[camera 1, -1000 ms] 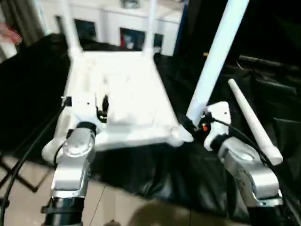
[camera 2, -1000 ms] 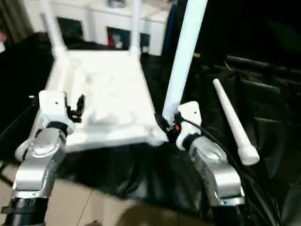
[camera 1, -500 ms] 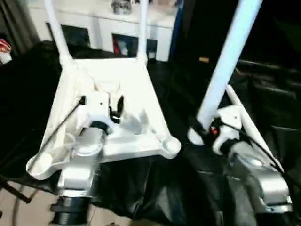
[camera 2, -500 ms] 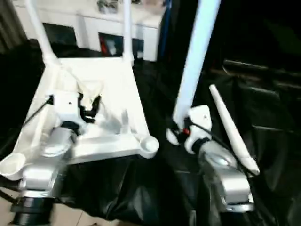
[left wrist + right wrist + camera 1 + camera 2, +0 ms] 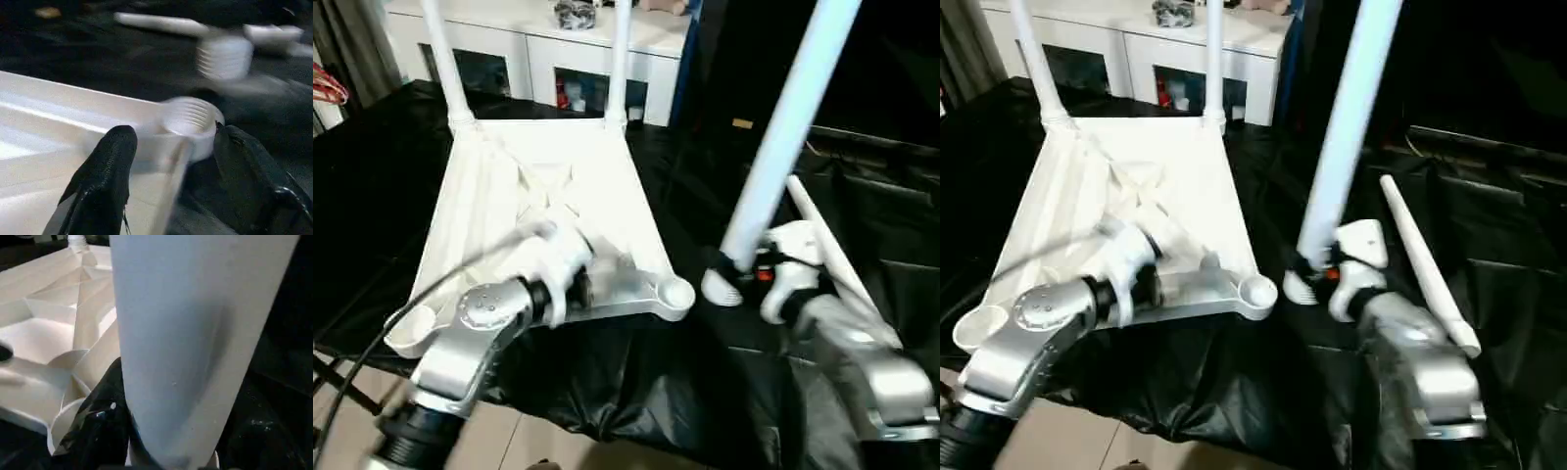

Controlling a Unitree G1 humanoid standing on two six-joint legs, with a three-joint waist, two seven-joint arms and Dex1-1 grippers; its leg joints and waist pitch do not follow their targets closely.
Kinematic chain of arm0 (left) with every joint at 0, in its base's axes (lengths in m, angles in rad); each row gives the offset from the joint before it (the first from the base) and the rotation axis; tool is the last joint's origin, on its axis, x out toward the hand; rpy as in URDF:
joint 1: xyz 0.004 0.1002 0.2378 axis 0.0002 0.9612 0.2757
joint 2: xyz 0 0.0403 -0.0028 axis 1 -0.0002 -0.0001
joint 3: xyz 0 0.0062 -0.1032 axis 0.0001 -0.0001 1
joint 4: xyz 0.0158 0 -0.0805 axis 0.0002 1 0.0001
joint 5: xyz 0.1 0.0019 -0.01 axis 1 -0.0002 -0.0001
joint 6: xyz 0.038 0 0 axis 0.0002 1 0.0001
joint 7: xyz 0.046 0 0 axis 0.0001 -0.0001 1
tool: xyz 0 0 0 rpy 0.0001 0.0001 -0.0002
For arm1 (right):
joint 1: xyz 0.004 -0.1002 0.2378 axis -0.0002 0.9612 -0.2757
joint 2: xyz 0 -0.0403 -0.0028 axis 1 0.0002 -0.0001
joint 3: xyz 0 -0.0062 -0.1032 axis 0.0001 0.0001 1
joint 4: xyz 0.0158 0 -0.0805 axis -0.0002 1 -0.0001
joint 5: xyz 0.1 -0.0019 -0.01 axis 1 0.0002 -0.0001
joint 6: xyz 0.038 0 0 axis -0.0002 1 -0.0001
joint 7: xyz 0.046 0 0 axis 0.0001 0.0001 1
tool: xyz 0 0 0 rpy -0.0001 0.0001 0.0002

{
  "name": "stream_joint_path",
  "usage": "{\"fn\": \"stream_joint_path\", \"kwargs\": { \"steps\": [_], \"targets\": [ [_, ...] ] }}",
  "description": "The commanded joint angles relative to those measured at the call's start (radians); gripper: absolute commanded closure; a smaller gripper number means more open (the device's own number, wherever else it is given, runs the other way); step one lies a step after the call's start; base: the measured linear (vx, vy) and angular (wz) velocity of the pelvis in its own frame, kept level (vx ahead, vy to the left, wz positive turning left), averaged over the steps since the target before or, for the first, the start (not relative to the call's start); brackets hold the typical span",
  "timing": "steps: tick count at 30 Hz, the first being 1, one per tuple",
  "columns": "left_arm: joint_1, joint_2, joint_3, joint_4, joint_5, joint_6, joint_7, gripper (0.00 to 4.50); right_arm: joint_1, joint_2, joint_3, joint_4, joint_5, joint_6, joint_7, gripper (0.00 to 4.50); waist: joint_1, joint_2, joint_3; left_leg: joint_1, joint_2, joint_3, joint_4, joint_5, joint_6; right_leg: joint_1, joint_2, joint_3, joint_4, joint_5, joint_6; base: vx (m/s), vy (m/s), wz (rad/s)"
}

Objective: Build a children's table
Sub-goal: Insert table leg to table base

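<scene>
White table top (image 5: 548, 196) upside down on the black cloth (image 5: 372, 196), left gripper (image 5: 168, 161) fingers apart short of its near corner socket (image 5: 674, 294), right gripper (image 5: 161, 450) squeezing a leg (image 5: 783, 137) just beside that socket

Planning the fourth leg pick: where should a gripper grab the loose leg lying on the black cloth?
Grip the loose leg mid-shaft, coming from above with fingers across it. It lies flat on the black cloth; the round tapered shaft is bare there, and the flared near end looks too wide.
</scene>
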Motion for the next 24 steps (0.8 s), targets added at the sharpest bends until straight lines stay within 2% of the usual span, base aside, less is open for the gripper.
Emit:
{"fn": "stream_joint_path", "kwargs": {
  "steps": [1,3,4,5,7,8,9,11,12,14,17,20,21,24],
  "targets": [
    [-0.062,0.016,-0.053,0.062,0.041,-0.016,-0.081,1.59,-0.013,-0.024,0.005,-0.025,0.010,-0.002,0.023,2.62,0.004,0.007,-0.045,0.002,0.055,-0.011,-0.097,-0.183,-0.009,0.030,-0.077,0.049,-0.093,-0.262,-0.143,0.000,0.000,0.00],
    [-0.083,0.014,-0.061,0.096,0.052,-0.026,-0.095,1.59,-0.010,-0.029,0.007,-0.030,0.012,-0.001,0.025,2.62,0.004,0.005,-0.049,-0.003,0.057,-0.012,-0.096,-0.151,-0.010,0.037,-0.078,0.047,-0.086,-0.207,-0.155,0.000,0.000,0.00],
    [-0.089,0.013,-0.062,0.104,0.055,-0.027,-0.096,1.59,-0.009,-0.030,0.007,-0.032,0.012,-0.001,0.026,2.62,0.003,0.008,-0.051,-0.004,0.056,-0.011,-0.093,-0.132,-0.010,0.039,-0.078,0.046,-0.083,-0.172,-0.164,0.000,0.000,0.00],
    [-0.119,0.009,-0.068,0.150,0.067,-0.040,-0.104,1.87,-0.002,-0.034,0.007,-0.043,0.016,0.003,0.029,2.62,0.002,0.011,-0.051,-0.005,0.056,-0.011,-0.093,-0.119,-0.009,0.040,-0.076,0.045,-0.082,-0.147,-0.170,0.000,0.000,0.00],
    [-0.159,0.014,-0.079,0.212,0.070,-0.061,-0.127,1.94,0.011,-0.039,0.005,-0.063,0.021,0.012,0.038,2.62,0.002,0.018,-0.055,-0.006,0.054,-0.011,-0.090,-0.099,-0.006,0.042,-0.075,0.044,-0.077,-0.100,-0.180,0.000,0.000,0.00],
    [-0.173,0.017,-0.084,0.235,0.072,-0.061,-0.136,1.98,0.019,-0.041,0.004,-0.070,0.022,0.014,0.041,2.62,0.003,0.018,-0.057,-0.004,0.055,-0.010,-0.089,-0.090,-0.004,0.042,-0.073,0.043,-0.076,-0.073,-0.186,0.000,0.000,0.00],
    [-0.179,0.021,-0.087,0.246,0.073,-0.062,-0.148,2.22,0.024,-0.041,0.003,-0.075,0.023,0.016,0.043,2.62,0.002,0.014,-0.059,-0.008,0.055,-0.011,-0.088,-0.078,-0.002,0.046,-0.074,0.043,-0.072,-0.051,-0.191,0.000,0.000,0.00],
    [-0.184,0.023,-0.091,0.255,0.074,-0.059,-0.157,2.37,0.029,-0.043,0.003,-0.077,0.023,0.015,0.044,2.62,0.002,0.018,-0.058,-0.011,0.056,-0.010,-0.086,-0.061,0.005,0.046,-0.077,0.042,-0.069,-0.014,-0.213,0.000,0.000,0.00],
    [-0.186,0.027,-0.094,0.269,0.077,-0.055,-0.178,2.37,0.038,-0.042,0.002,-0.082,0.022,0.014,0.042,2.62,0.003,0.024,-0.058,-0.010,0.056,-0.010,-0.085,-0.061,0.005,0.045,-0.077,0.042,-0.068,-0.012,-0.218,0.000,0.000,0.00],
    [-0.185,0.029,-0.094,0.275,0.081,-0.047,-0.183,2.66,0.044,-0.040,0.002,-0.086,0.020,0.012,0.038,2.62,0.001,0.022,-0.058,-0.010,0.058,-0.010,-0.087,-0.072,0.005,0.046,-0.077,0.042,-0.069,-0.020,-0.225,0.000,0.000,0.00],
    [-0.185,0.035,-0.102,0.288,0.086,-0.032,-0.195,2.78,0.048,-0.036,0.004,-0.090,0.019,0.012,0.033,2.62,0.001,0.020,-0.055,-0.010,0.059,-0.009,-0.089,-0.088,0.003,0.045,-0.077,0.042,-0.072,-0.041,-0.231,0.000,0.000,0.00],
    [-0.184,0.047,-0.115,0.297,0.099,-0.034,-0.202,2.88,0.050,-0.032,0.007,-0.092,0.018,0.013,0.032,2.62,0.002,0.022,-0.053,-0.008,0.061,-0.010,-0.092,-0.114,-0.002,0.043,-0.079,0.043,-0.077,-0.098,-0.219,0.000,0.000,0.00],
    [-0.184,0.050,-0.119,0.303,0.110,-0.041,-0.198,3.05,0.049,-0.031,0.008,-0.091,0.017,0.012,0.032,2.62,0.001,0.022,-0.053,-0.008,0.062,-0.010,-0.092,-0.117,-0.003,0.042,-0.079,0.043,-0.077,-0.102,-0.218,0.000,0.000,0.00],
    [-0.191,0.051,-0.115,0.336,0.135,-0.062,-0.174,3.21,0.039,-0.028,0.013,-0.084,0.021,0.012,0.036,2.62,0.001,0.016,-0.051,-0.009,0.061,-0.009,-0.093,-0.121,-0.003,0.042,-0.079,0.043,-0.080,-0.122,-0.211,0.000,0.000,0.00]
  ]
}}
